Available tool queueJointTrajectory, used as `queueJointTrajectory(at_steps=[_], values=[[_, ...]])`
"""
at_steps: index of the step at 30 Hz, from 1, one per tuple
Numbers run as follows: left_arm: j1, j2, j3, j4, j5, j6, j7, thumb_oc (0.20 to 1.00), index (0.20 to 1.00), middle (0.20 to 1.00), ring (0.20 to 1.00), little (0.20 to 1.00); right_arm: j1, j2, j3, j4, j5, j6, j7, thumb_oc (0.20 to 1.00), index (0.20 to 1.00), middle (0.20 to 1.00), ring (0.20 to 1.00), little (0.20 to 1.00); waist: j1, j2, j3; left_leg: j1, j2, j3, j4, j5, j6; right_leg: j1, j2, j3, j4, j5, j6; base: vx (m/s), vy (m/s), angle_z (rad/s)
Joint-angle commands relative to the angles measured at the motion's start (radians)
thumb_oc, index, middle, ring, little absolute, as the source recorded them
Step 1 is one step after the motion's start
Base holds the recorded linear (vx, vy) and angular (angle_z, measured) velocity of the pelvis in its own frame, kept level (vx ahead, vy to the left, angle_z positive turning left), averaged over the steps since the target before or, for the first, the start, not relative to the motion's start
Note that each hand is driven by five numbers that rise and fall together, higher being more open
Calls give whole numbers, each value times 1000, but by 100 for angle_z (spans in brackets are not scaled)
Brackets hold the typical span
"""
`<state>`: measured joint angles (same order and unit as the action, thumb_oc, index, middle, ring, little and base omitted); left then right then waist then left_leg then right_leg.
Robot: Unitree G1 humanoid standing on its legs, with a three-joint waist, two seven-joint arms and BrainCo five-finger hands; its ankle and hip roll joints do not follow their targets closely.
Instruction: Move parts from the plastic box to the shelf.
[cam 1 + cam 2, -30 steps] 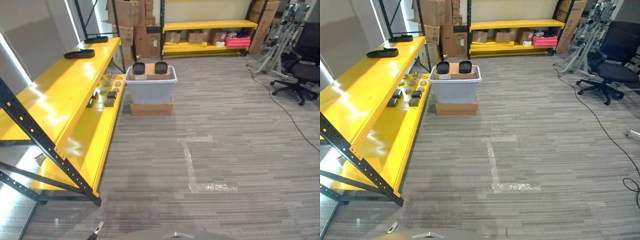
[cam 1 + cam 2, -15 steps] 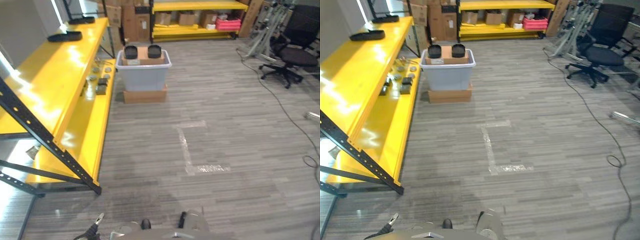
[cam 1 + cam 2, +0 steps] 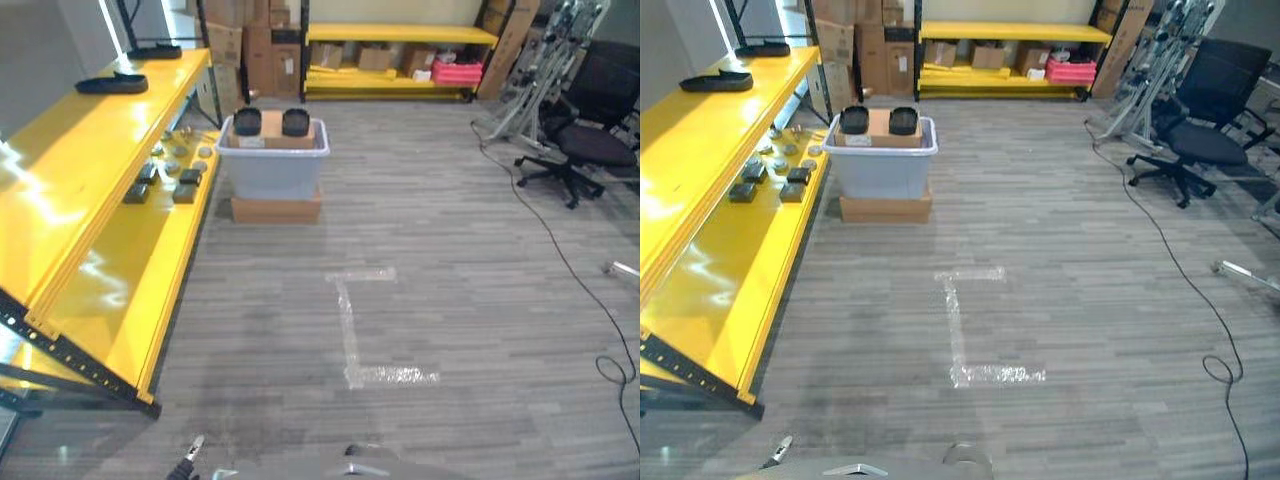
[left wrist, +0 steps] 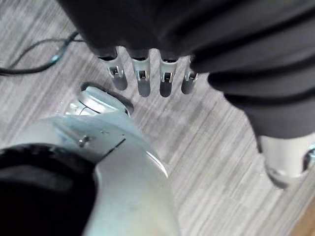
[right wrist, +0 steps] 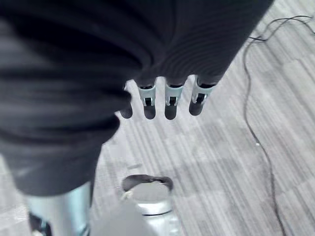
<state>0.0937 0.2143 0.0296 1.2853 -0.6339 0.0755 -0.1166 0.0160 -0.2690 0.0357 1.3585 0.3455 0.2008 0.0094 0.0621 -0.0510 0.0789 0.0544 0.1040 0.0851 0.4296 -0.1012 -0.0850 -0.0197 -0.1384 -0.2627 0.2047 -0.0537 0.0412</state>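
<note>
We see two black parts [image 3: 265, 122] on a cardboard carton in the grey plastic box [image 3: 273, 168] beside the yellow shelf [image 3: 95, 190]. They look rigid, light; grip their rims. Left hand [image 4: 142, 81] and right hand [image 5: 170, 103] hang straight-fingered, holding nothing.

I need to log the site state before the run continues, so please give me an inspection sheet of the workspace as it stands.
Surface: grey striped floor with a C of pale tape.
Job's things: grey plastic box on a flat cardboard box, holding two black round parts and a carton; small parts laid out on the yellow shelf.
Clutter: black trays on the upper shelf board.
Hands: left hand and right hand both hang open over the floor, holding nothing.
Cables: black cable running across the floor on the right.
Surroundings: office chair, a far yellow shelf with cartons.
</note>
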Motion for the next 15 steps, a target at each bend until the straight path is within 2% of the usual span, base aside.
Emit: queueJointTrajectory(at_steps=[1,3,4,5,7,8,9,10,11,15], values=[[-39,9,24,-29,-54,-5,-17,1000,1000,1000,1000,1000,5,-34,25,17,-12,12,-37,1000,1000,1000,1000,1000,20,-28,28,-150,12,46,354,53,40,3,12,15,-206,147,22,371,-168,-21],[-47,11,32,-30,-67,-5,-19,1000,1000,1000,1000,1000,4,-45,15,13,-22,17,-29,1000,1000,1000,1000,1000,31,-22,44,-228,-9,68,321,40,56,48,34,21,-227,119,12,417,17,14],[-53,20,42,-31,-88,-3,-19,1000,1000,1000,1000,1000,0,-48,11,19,-45,12,-24,1000,1000,1000,1000,1000,41,-12,56,-227,-43,116,72,36,68,85,47,28,-224,105,26,489,160,7],[-53,21,45,-32,-94,-2,-16,1000,1000,1000,1000,1000,1,-49,11,20,-47,11,-22,1000,1000,1000,1000,1000,43,-6,55,-232,-52,121,-11,54,64,90,52,30,-223,105,31,570,228,-23],[-56,24,50,-34,-111,5,2,1000,1000,1000,1000,1000,7,-52,17,21,-61,-7,-16,1000,1000,1000,1000,1000,56,22,52,-268,-64,123,-265,179,35,108,75,48,-216,100,44,507,209,-41],[-55,25,52,-36,-109,8,4,1000,1000,1000,1000,1000,8,-54,18,21,-60,-11,-13,1000,1000,1000,1000,1000,61,31,52,-283,-59,123,-308,216,27,113,83,53,-211,95,43,532,202,-39],[-53,26,57,-39,-105,10,8,1000,1000,1000,1000,1000,11,-59,23,17,-55,-22,-5,1000,1000,1000,1000,1000,73,45,55,-314,-50,121,-381,277,14,127,97,65,-194,82,39,323,121,-31],[-52,26,58,-40,-105,10,8,1000,1000,1000,1000,1000,11,-59,24,16,-55,-23,-4,1000,1000,1000,1000,1000,74,45,57,-314,-51,122,-394,283,13,130,96,66,-190,77,39,711,302,-42],[-38,32,75,-34,-106,6,-12,1000,1000,1000,1000,1000,19,-77,43,-21,-49,-33,7,1000,1000,1000,1000,1000,97,60,72,-398,-35,109,-431,326,4,156,109,75,-127,29,24,599,266,-37],[-21,32,98,-25,-116,-14,-15,1000,1000,1000,1000,1000,-3,-89,69,-48,-58,-40,10,1000,1000,1000,1000,1000,113,60,72,-395,-29,99,-370,303,25,168,103,73,-29,-63,13,496,227,-44]])
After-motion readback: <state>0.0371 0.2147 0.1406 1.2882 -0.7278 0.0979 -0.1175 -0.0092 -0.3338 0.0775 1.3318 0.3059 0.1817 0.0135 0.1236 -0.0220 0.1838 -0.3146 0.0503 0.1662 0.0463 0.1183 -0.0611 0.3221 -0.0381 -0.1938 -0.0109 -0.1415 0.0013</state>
